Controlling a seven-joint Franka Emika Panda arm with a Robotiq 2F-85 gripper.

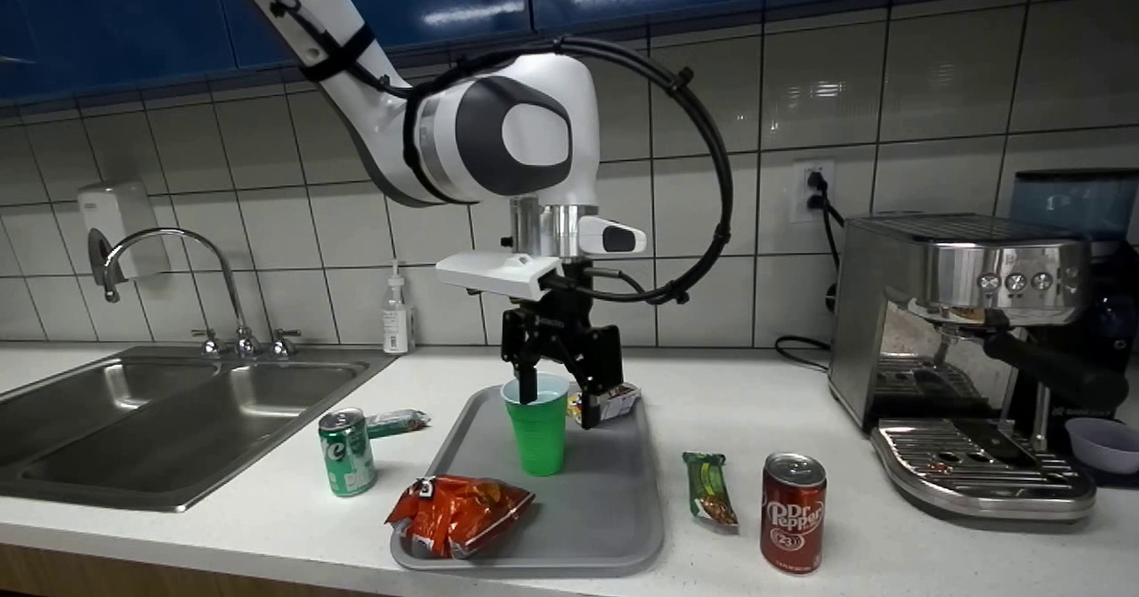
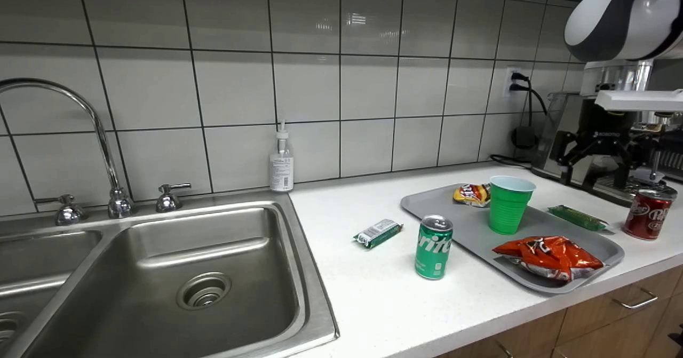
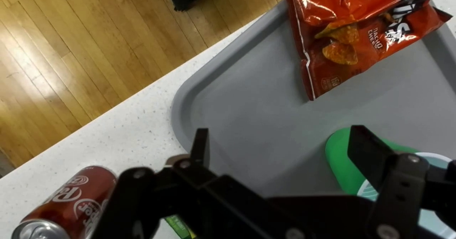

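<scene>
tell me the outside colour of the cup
The cup is green outside, seen best in an exterior view.

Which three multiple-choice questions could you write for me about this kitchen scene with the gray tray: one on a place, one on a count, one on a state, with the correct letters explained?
1. Where does the green cup stand?
A) In the sink
B) On the coffee machine
C) On the gray tray

2. How many soda cans stand on the counter?
A) Two
B) Three
C) Four

3. In what state is the claw?
A) Shut on the red chip bag
B) Open, gripping nothing
C) Shut and empty

1: C, since both exterior views show the cup's base on the tray.
2: A, since one green can and one dark red can show, both upright.
3: B, since in the wrist view its fingers are spread wide apart with nothing gripped between them.
</scene>
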